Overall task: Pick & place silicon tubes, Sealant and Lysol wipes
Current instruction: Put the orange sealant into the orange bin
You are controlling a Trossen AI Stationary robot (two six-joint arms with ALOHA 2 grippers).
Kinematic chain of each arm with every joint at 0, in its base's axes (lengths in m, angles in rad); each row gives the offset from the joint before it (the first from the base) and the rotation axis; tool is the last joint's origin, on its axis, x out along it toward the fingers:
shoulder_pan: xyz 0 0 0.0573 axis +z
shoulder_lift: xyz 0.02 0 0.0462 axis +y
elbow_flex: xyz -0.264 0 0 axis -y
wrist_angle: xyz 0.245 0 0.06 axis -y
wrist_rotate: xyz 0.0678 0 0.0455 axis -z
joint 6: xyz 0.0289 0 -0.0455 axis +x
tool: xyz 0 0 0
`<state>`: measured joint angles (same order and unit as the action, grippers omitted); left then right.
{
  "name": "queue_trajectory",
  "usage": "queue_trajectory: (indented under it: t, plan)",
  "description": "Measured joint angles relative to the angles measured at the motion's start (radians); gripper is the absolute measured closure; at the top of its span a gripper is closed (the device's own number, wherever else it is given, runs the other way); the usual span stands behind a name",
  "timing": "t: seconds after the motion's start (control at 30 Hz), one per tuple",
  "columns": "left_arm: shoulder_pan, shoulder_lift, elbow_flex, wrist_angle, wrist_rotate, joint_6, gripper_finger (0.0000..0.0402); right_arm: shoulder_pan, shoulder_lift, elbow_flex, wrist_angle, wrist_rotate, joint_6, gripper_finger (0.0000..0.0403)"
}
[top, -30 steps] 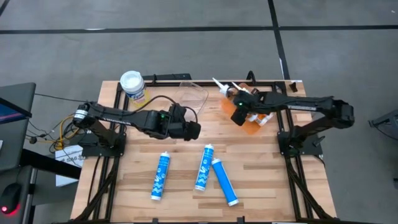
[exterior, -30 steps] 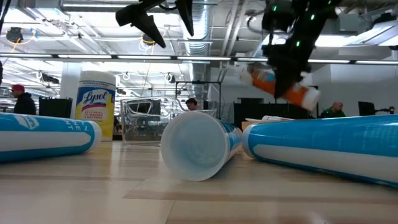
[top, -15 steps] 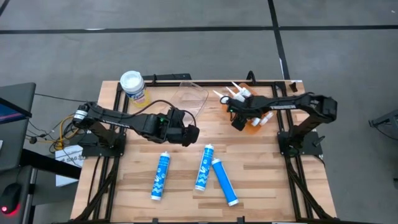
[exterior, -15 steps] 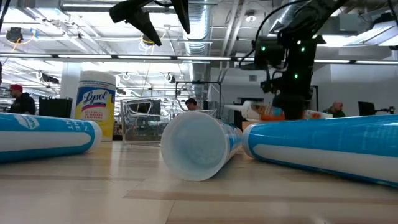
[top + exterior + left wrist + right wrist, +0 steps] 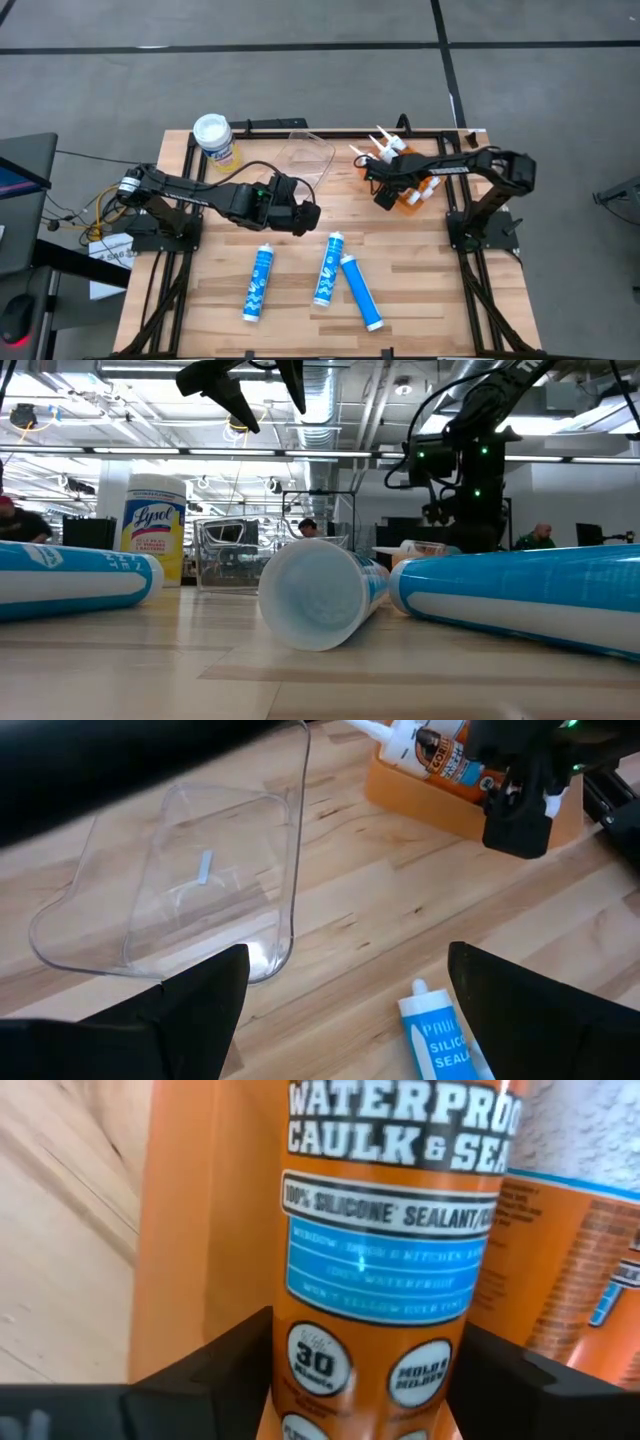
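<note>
My right gripper (image 5: pixel 384 192) is opening around an orange sealant cartridge (image 5: pixel 380 1260) that lies in the orange bin (image 5: pixel 408 206) at the far right, beside other orange cartridges (image 5: pixel 565 1280). My left gripper (image 5: pixel 305 215) is open and empty, raised above the middle of the table near the clear tray (image 5: pixel 190 880). Three blue silicone cartridges (image 5: pixel 258 282) (image 5: pixel 327 268) (image 5: pixel 361 291) lie on their sides on the near half of the table. The Lysol wipes canister (image 5: pixel 214 138) stands upright at the far left. My right gripper has the orange cartridge's round body (image 5: pixel 350 1380) between its two opening fingers, on the part away from the nozzle. The fingers (image 5: pixel 225 1370) come from above and lie across the cartridge. The cartridge lies in the orange bin with its white nozzle (image 5: pixel 357 153) pointing toward the far left.
The clear plastic tray (image 5: pixel 306 158) lies on the far middle of the table between the Lysol canister and the orange bin. A dark frame runs along the table's far edge and sides. In the low view people show in the room behind.
My right gripper has gone down with the orange cartridge. The cartridge was lifted and tilted above the bin. It now lies low and nearly level in the bin among the other cartridges.
</note>
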<state>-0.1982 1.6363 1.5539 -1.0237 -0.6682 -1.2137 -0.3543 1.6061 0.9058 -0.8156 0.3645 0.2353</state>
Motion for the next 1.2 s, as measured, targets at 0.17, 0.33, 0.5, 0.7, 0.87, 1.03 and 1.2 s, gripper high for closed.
queue_trajectory:
  t: [0.17, 0.33, 0.5, 0.7, 0.87, 1.03, 1.2]
  plan:
    - [0.0, 0.0, 0.0, 0.0, 0.0, 0.0, 0.0067, -0.002, -0.021, 0.0, -0.01, -0.002, -0.001, 0.0153]
    - [0.0, 0.0, 0.0, 0.0, -0.002, 0.0, 0.0067, -0.002, -0.024, 0.0, -0.048, -0.001, -0.007, 0.0152]
    - [0.0, 0.0, 0.0, 0.0, -0.003, 0.0, 0.0067, -0.002, -0.024, 0.0, -0.122, 0.002, 0.0, 0.0153]
    - [0.0, 0.0, 0.0, 0.0, -0.003, 0.0, 0.0067, -0.002, -0.024, 0.028, -0.164, 0.001, 0.008, 0.0153]
    - [0.0, 0.0, 0.0, 0.0, -0.003, 0.0, 0.0067, -0.001, -0.024, 0.045, -0.177, 0.003, 0.003, 0.0153]
    - [0.0, 0.0, 0.0, 0.0, 0.002, 0.0, 0.0067, -0.001, -0.024, 0.046, -0.178, 0.004, 0.002, 0.0153]
    - [0.0, 0.0, 0.0, 0.0, 0.002, 0.0, 0.0067, -0.001, -0.025, 0.046, -0.183, 0.02, 0.03, 0.0153]
